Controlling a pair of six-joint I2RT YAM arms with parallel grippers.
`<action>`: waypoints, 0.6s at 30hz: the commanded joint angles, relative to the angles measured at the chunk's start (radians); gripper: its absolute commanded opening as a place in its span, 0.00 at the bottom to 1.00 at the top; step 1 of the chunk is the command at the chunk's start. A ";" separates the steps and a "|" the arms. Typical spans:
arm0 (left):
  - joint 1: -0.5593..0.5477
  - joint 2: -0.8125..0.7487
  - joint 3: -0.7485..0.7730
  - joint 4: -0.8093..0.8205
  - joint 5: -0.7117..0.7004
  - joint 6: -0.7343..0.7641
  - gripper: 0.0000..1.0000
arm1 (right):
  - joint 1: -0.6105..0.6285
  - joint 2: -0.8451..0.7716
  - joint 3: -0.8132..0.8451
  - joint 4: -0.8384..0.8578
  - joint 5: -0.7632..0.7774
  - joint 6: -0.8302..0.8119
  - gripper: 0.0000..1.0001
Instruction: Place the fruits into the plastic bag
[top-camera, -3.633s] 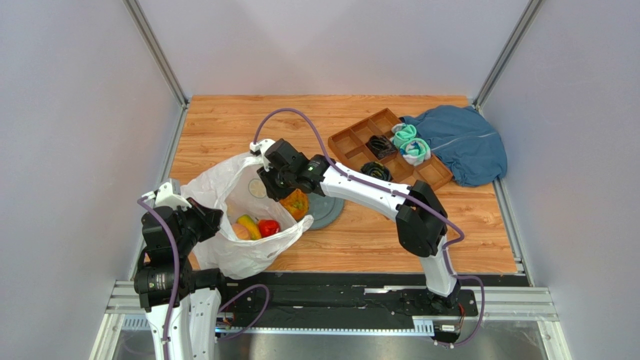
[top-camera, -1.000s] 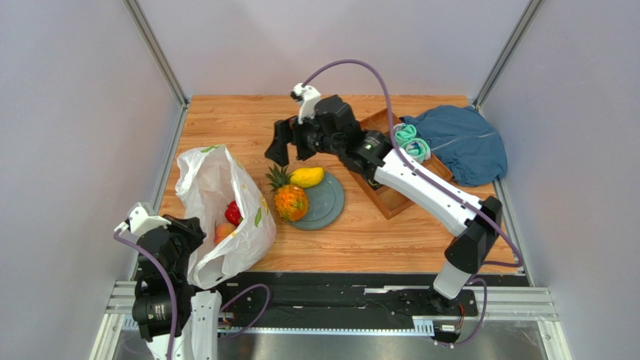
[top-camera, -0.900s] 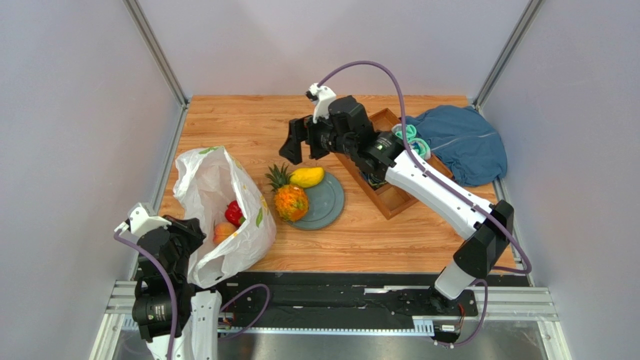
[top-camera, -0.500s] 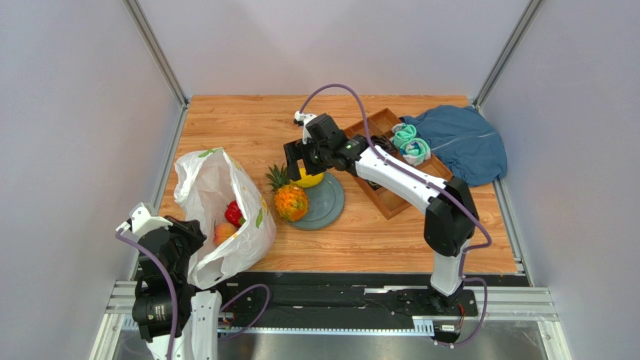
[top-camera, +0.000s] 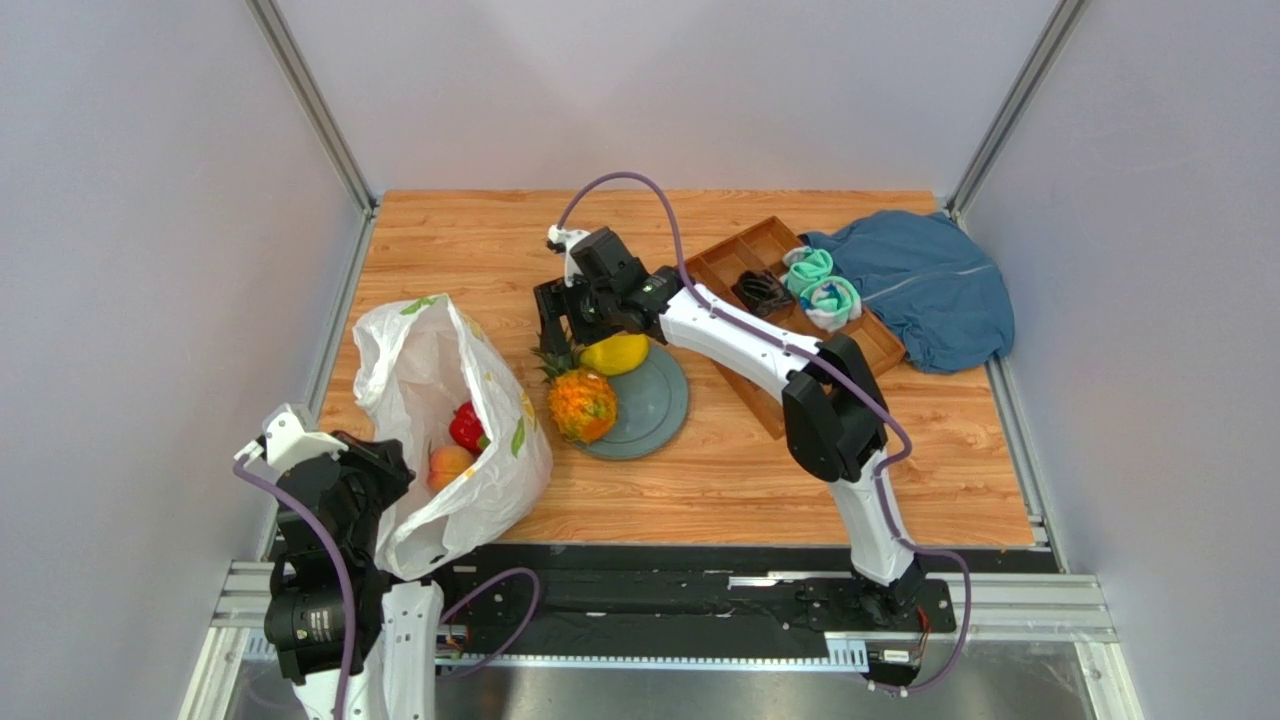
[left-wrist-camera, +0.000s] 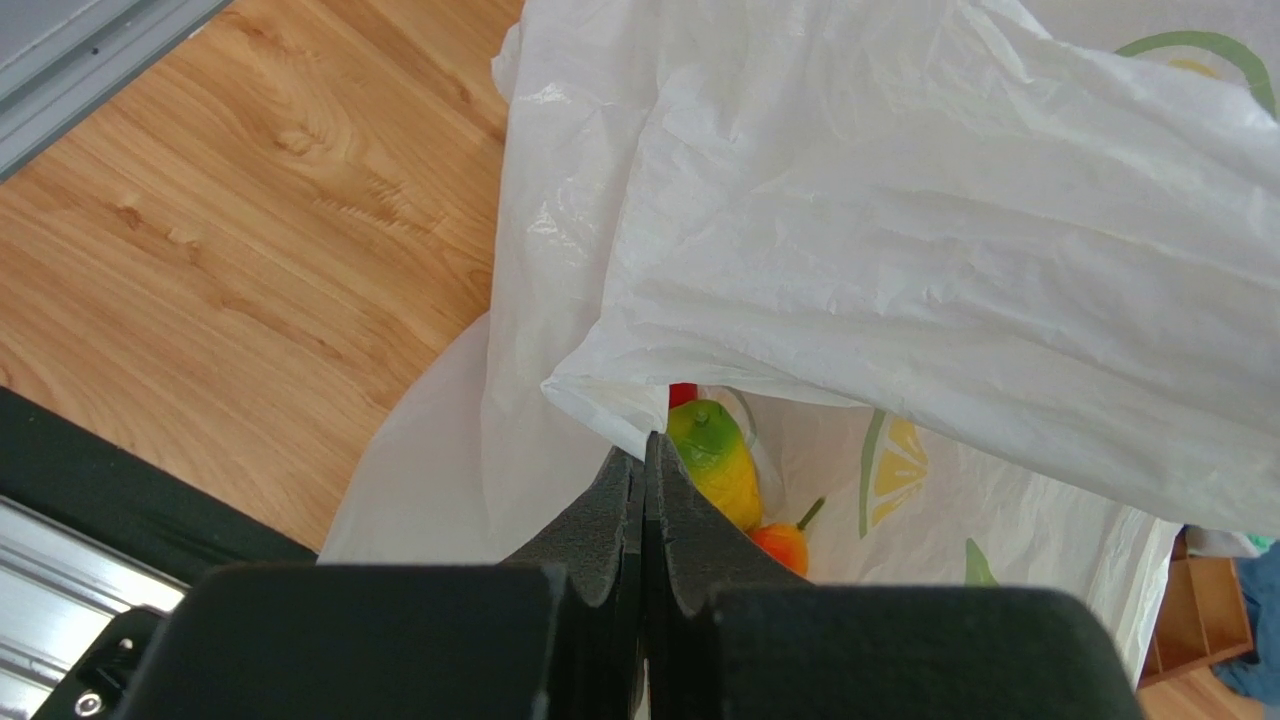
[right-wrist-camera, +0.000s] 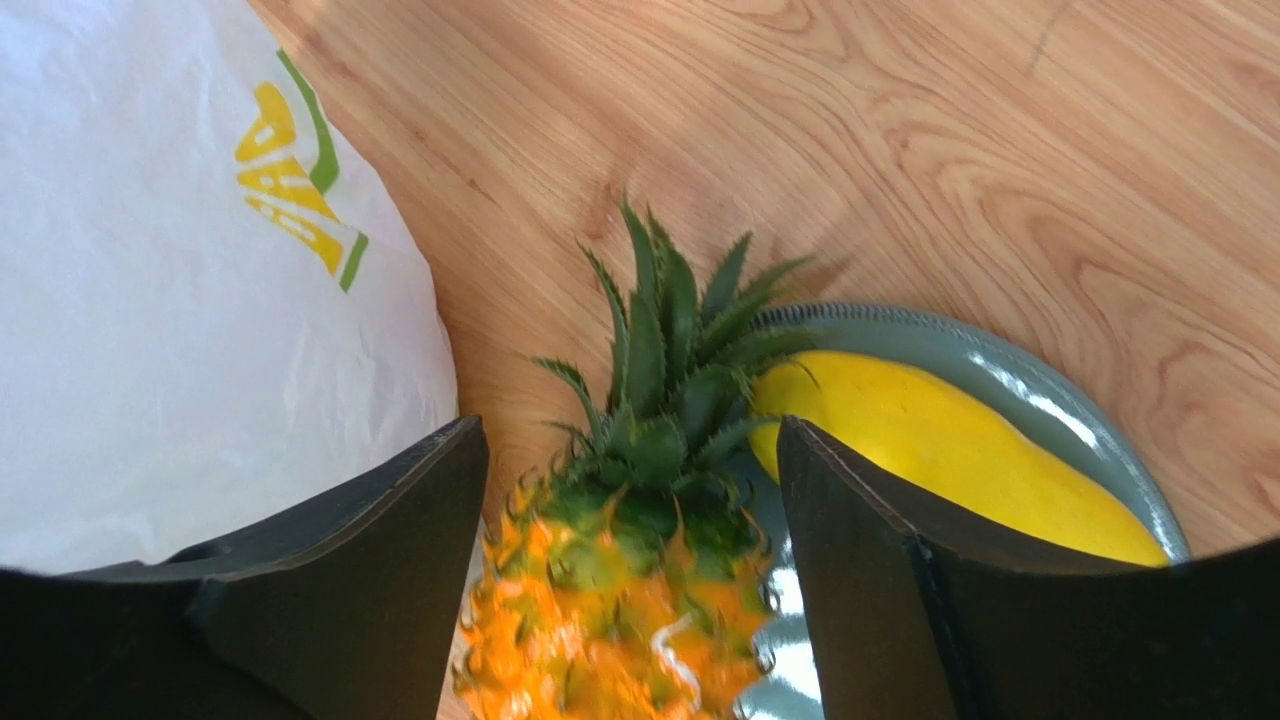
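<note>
From above, the right gripper (top-camera: 568, 318) hangs over the pineapple (top-camera: 580, 402), which lies at the left edge of the plate (top-camera: 663, 416) beside the mango (top-camera: 613, 354). Its wrist view shows the fingers wide, one on each side of the green crown. The left gripper (left-wrist-camera: 646, 477) is pinched flat on the rim of the bag (left-wrist-camera: 902, 225). Only that camera sees a green-yellow fruit (left-wrist-camera: 711, 450) inside, while the top view shows a red fruit (top-camera: 467, 428) and a peach (top-camera: 446, 467).
</note>
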 joint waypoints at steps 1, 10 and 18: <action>-0.002 0.003 0.000 0.024 0.023 0.028 0.00 | 0.012 0.059 0.081 0.051 0.002 0.004 0.72; -0.002 0.001 -0.001 0.027 0.035 0.033 0.00 | 0.026 0.136 0.139 0.031 0.053 0.032 0.67; -0.002 0.003 -0.001 0.030 0.041 0.036 0.00 | 0.032 0.186 0.168 -0.006 0.099 0.044 0.66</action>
